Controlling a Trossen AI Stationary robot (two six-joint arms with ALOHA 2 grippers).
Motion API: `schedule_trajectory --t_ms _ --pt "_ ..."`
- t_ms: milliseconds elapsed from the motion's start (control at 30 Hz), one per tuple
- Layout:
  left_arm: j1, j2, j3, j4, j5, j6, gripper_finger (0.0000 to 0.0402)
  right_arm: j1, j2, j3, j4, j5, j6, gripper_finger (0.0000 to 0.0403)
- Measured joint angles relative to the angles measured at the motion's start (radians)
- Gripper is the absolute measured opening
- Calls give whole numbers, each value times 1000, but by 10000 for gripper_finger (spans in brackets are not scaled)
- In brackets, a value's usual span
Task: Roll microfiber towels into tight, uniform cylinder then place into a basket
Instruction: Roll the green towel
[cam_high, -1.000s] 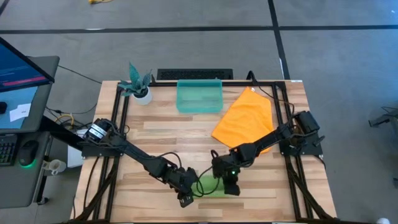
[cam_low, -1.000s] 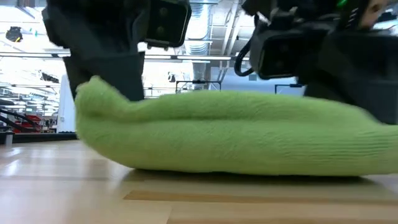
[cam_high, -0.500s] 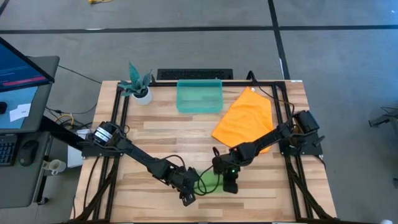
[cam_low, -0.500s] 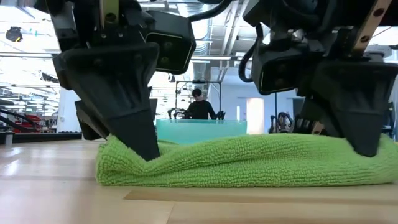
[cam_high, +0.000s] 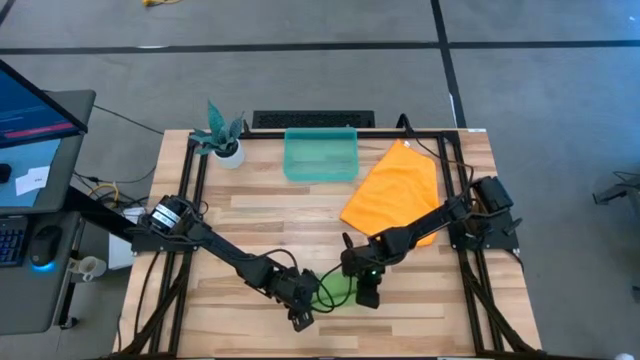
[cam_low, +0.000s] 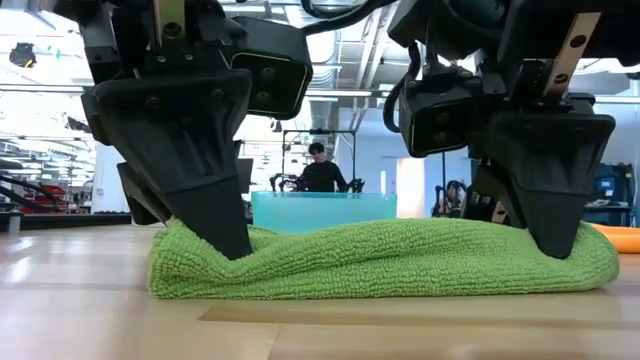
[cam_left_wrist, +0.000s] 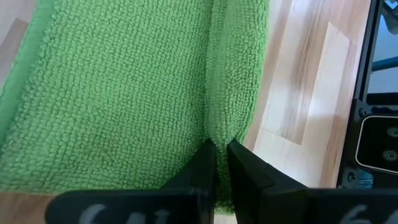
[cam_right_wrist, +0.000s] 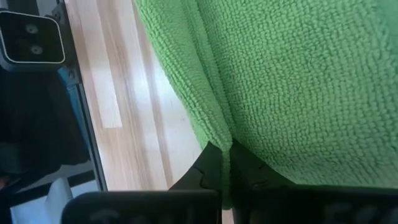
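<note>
Roughly early stage: neither cloth is in the basket (cam_high: 321, 155), which shows nothing inside it. Green towel (cam_high: 336, 292) sits at the table's (cam_high: 260, 215) near edge, well away from the basket, on the opposite long side. It looks folded or loosely bunched into a low flat band, not a tight cylinder yet; in the low view it's a squat pad with a sag near the left-arm end and a rounded folded edge. Left gripper (cam_high: 300, 313) pinches one end of it, fingers nearly together with a fold of terry loop clamped between them, clear in the left wrist view. Right gripper (cam_high: 366, 297) does the same at the other end, jaws narrow on a cloth edge. Both tips press down to the tabletop. Orange towel (cam_high: 395, 195) lies spread flat and unrolled, just beside the basket toward the right arm's side, partly under that arm. Judging from this: green roll is in progress at best, then transfer to basket, then the whole orange one remains. Fabric is plush, limp, and likely to spring loose if released. White pot with plant (cam_high: 225, 140) stands beside the basket on its other side, not involved.
</note>
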Motion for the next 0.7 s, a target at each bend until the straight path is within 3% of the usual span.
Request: schedule_trajectory --t_ms 133,433,700 --pt "0 0 0 1 -2 10 33 -1 0 0 0 14 0 22" --pt "5 0 0 0 3 86 114 -1 0 0 -1 21 0 21" --pt "7 -3 1 -2 2 164 123 -4 0 0 -1 24 1 20"
